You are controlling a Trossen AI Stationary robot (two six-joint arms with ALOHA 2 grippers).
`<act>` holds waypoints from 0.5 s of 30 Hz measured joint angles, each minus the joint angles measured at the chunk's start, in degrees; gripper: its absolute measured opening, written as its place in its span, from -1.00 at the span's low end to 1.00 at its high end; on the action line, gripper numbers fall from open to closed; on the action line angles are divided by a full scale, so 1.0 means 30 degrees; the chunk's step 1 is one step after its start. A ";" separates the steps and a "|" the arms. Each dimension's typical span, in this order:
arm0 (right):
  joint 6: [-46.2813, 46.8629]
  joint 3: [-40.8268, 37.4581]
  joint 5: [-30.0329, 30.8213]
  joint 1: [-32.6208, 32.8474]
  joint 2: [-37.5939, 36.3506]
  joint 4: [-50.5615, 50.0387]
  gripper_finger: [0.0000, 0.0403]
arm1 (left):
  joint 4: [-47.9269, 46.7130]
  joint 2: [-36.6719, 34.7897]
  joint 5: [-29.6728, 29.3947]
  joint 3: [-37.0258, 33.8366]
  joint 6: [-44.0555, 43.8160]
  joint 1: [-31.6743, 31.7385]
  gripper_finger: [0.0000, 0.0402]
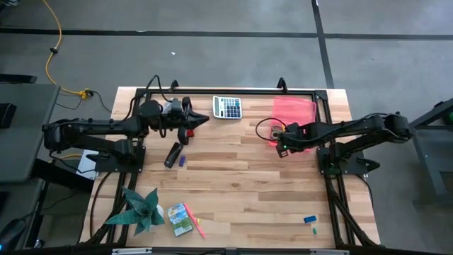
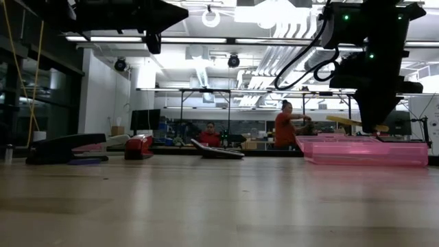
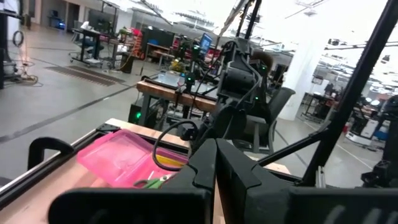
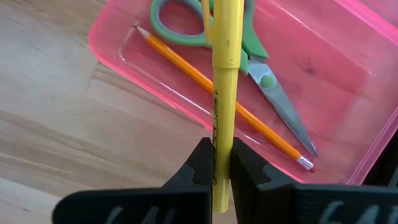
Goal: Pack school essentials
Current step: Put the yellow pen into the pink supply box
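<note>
My right gripper [image 4: 221, 163] is shut on a yellow stick [image 4: 225, 62] and hovers over the near-left corner of the pink tray [image 1: 304, 106]. Green-handled scissors [image 4: 249, 43] and an orange pencil [image 4: 205, 81] lie flat on the tray floor. My left gripper [image 3: 215, 163] is shut on nothing, up in the air near the far-left part of the table [image 1: 204, 119]. A purple stick [image 1: 182, 161] lies on the wood. The crayon box [image 1: 180, 218], a pink stick [image 1: 199, 227] and the blue eraser [image 1: 309, 219] lie near the near edge. My right gripper pinches the yellow stick between its two fingers [image 4: 200, 167], on the printed barrel [image 4: 217, 134] short of one end. The fingers come slanting down from above. The stick runs out ahead of the fingers, lifted clear above the tray [image 2: 350, 122].
The grey-white calculator [image 1: 227, 107] lies at the far edge. A black stapler [image 1: 173, 154] and a red stapler [image 2: 139, 146] sit under the left arm. A green plant [image 1: 138, 211] stands at the near-left corner. People work in the room beyond the table.
</note>
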 joint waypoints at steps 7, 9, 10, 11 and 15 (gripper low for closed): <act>0.0381 0.0000 -0.0254 0.0000 -0.0015 0.0008 -0.99 | 0.1978 0.1350 -0.0275 0.0015 0.0000 -0.0044 -1.00; 0.0386 0.0000 -0.0276 0.0000 -0.0015 0.0008 -0.99 | 0.2745 0.1978 -0.0017 0.0012 -0.0054 -0.0044 -1.00; 0.0392 0.0000 -0.0277 0.0000 -0.0015 0.0014 -0.99 | 0.3169 0.2269 0.0110 0.0015 -0.0189 -0.0044 -1.00; 0.0428 0.0000 -0.0284 0.0000 -0.0015 0.0015 -0.99 | 0.3627 0.2557 0.0301 0.0015 -0.0311 -0.0036 -1.00; 0.0440 0.0000 -0.0366 0.0007 -0.0015 0.0078 -0.99 | 0.3982 0.3404 0.0446 0.0015 -0.0502 -0.0036 -1.00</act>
